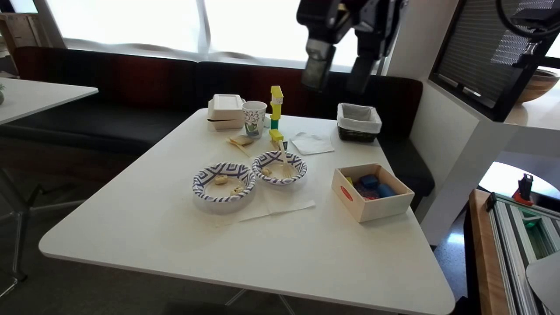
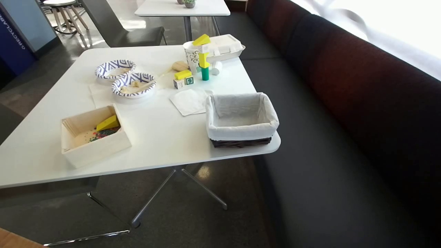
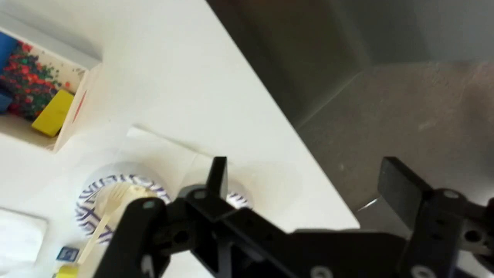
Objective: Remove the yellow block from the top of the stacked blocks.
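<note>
A tall stack stands at the back of the table in both exterior views. A yellow block (image 1: 276, 92) (image 2: 201, 39) is on top, above a small white block (image 2: 203, 48). Under these are another yellow block (image 1: 275, 111) (image 2: 204, 60) and a green block (image 1: 274, 124) (image 2: 205, 73). Beside the stack, a low yellow block (image 1: 276, 135) (image 2: 183, 74) lies on lettered cubes (image 2: 179, 83); its edge shows in the wrist view (image 3: 66, 272). The tall stack is out of the wrist view. My gripper (image 1: 336, 81) (image 3: 305, 166) is open and empty, high above the table and apart from the stack.
A patterned cup (image 1: 254, 118) and a takeout box (image 1: 226, 111) stand close to the stack. Two patterned bowls (image 1: 224, 197) (image 1: 280, 178) with food, napkins (image 1: 312, 143), a lined basket (image 2: 241, 132) and a wooden box (image 1: 385, 213) holding blocks are on the table.
</note>
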{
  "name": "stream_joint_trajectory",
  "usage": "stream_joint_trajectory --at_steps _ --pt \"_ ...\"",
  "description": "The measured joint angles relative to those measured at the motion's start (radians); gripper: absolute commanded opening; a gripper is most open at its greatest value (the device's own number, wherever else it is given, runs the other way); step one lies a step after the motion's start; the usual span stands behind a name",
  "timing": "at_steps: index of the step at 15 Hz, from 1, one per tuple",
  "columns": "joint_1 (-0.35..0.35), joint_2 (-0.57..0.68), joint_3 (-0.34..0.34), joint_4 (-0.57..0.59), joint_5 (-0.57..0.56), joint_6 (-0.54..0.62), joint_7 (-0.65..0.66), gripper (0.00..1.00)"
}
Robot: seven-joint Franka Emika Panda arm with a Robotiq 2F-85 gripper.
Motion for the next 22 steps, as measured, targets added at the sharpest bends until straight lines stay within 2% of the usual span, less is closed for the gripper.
stream_joint_trajectory --at_steps 2,5,10,13,17,20,22 --pt "-0.063 0.064 0.002 0.03 -0.068 0.092 0.063 1.0" --pt "-0.16 0.17 0.006 0.1 -0.19 0.171 0.196 1.0" --pt "-0.298 0.351 0.006 0.211 -0.448 0.358 0.46 1.0" --pt "-0.313 0.403 0.007 0.247 -0.473 0.365 0.494 1.0" --pt "-0.313 0.403 0.012 0.252 -0.473 0.365 0.501 1.0" --pt "-0.285 0.411 -0.025 0.261 -0.481 0.365 0.508 1.0" --pt "-0.284 0.444 -0.048 0.295 -0.525 0.365 0.547 1.0"
